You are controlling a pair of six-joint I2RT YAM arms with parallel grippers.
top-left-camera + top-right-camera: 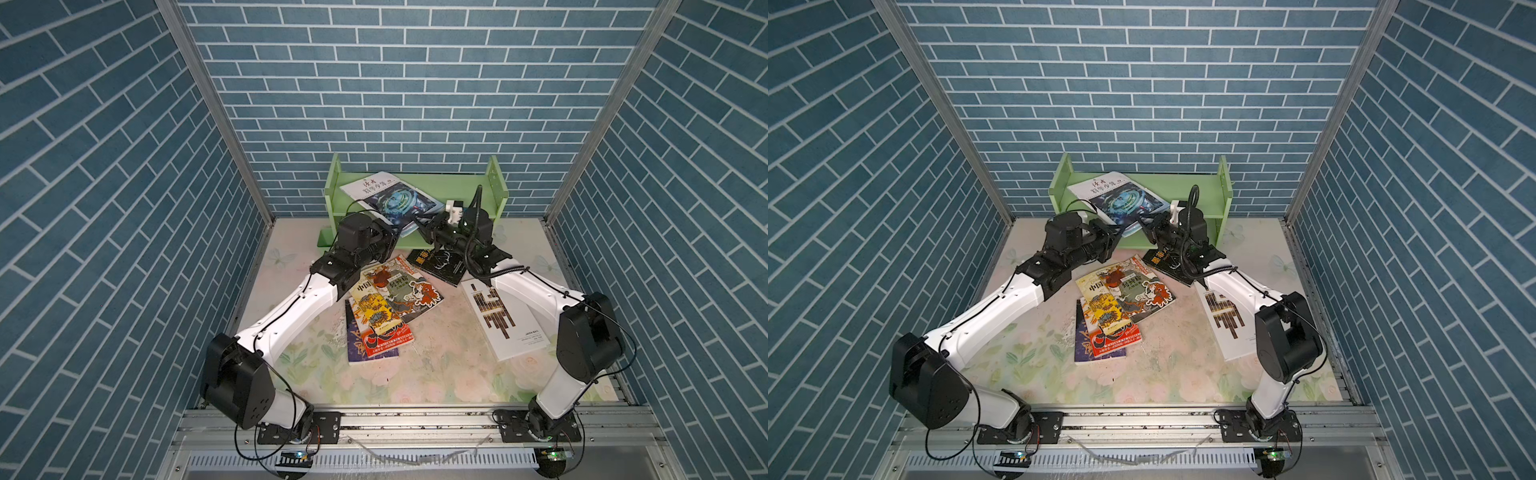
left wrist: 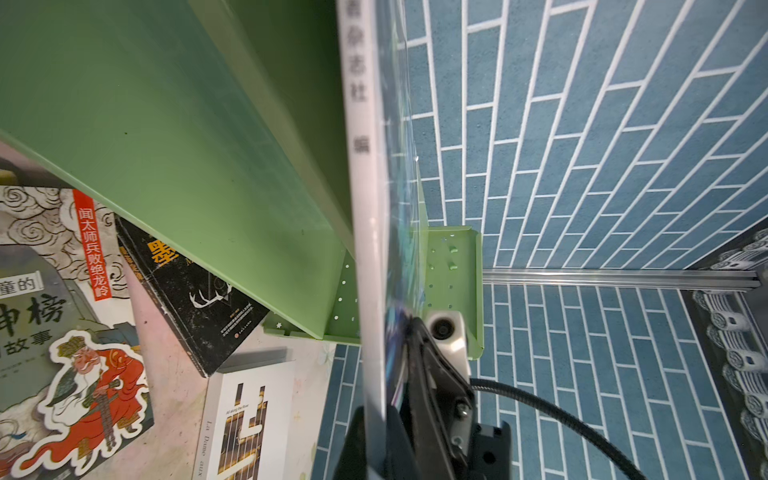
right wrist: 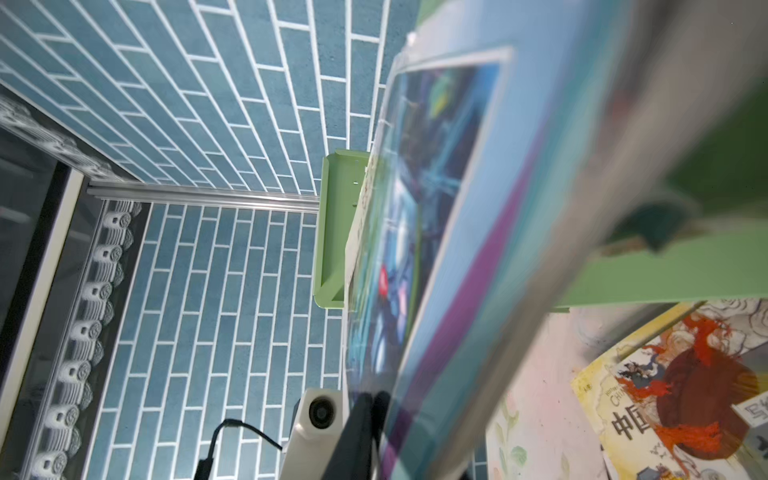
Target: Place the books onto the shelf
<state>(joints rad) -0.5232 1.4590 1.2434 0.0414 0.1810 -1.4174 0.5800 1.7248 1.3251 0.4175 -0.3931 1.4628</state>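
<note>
A book with a blue swirl cover hangs tilted over the light-green shelf. My left gripper is shut on its white spine at the near corner. My right gripper is closing on the same book's cover edge, right beside the left one. More books lie flat on the mat: a black one with antlers, a white one with dark bars, and a colourful overlapping pile.
The shelf stands against the brick back wall, its side panels upright. The floral mat ends at a metal rail at the front. In the left wrist view the black book lies partly under the shelf's edge.
</note>
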